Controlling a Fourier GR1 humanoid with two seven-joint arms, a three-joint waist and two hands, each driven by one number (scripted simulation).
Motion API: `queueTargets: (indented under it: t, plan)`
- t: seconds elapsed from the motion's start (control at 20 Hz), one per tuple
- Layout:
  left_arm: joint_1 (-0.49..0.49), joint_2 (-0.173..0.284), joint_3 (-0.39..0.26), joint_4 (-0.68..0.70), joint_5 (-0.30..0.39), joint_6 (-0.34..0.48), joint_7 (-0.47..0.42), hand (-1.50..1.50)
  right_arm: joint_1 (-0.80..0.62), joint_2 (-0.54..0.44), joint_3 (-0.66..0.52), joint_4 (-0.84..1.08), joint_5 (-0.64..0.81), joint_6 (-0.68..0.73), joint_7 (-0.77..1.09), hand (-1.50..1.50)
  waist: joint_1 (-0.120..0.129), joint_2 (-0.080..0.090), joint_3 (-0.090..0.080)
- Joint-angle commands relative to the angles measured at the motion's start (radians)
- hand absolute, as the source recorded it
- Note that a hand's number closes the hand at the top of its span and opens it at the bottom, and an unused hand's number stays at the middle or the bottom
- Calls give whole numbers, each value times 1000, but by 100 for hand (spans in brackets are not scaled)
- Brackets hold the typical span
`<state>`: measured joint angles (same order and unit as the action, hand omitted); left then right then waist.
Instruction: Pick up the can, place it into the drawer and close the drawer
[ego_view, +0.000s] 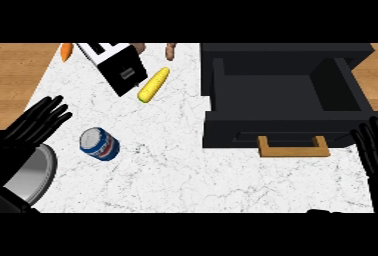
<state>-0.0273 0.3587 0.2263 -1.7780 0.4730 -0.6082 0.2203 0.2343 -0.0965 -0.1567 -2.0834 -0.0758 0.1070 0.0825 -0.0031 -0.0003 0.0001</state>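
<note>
A white marbled counter (184, 170) is seen from steeply above, with wooden surfaces visible at the upper left and upper right of the frame. The can (99, 144), blue and white with a silver top, is found standing upright on the counter at the centre left of the frame, touched by neither hand and well apart from the drawer.

The drawer (284, 95), black, is recorded as pulled open at the upper right of the frame; its dark interior is exposed and nothing can be made out inside it. A wooden handle (293, 147) is fixed to its front panel, facing the lower edge of the frame.

The left hand (33, 125) is noted at the left edge of the frame, fingers straight and spread, pointing towards the upper right; nothing is held. It lies near the can but apart from it. Below it a round grey object (29, 175) is visible. The right hand (367, 145) is noted at the right edge, only partly in view, fingers straight and extended upward beside the drawer front; nothing is held.

In the upper left part of the frame a black and white box-shaped appliance (118, 65) is recorded, with a yellow corn cob (153, 85) lying just beside it, an orange item (66, 51) at the counter's edge, and a brown item (170, 50) near the top
</note>
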Motion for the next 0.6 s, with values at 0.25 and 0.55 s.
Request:
queueTargets:
  t: [0.25,0.55]
  plan:
    - [-40,-75,-22,146,-165,-33,-129,-150,45,-20,-64,24,-46,83,-70,-150,-3,0,0]
    - [-32,-94,-21,222,-277,-31,-236,-150,-13,18,-41,95,10,53,-73,-150,2,0,0]
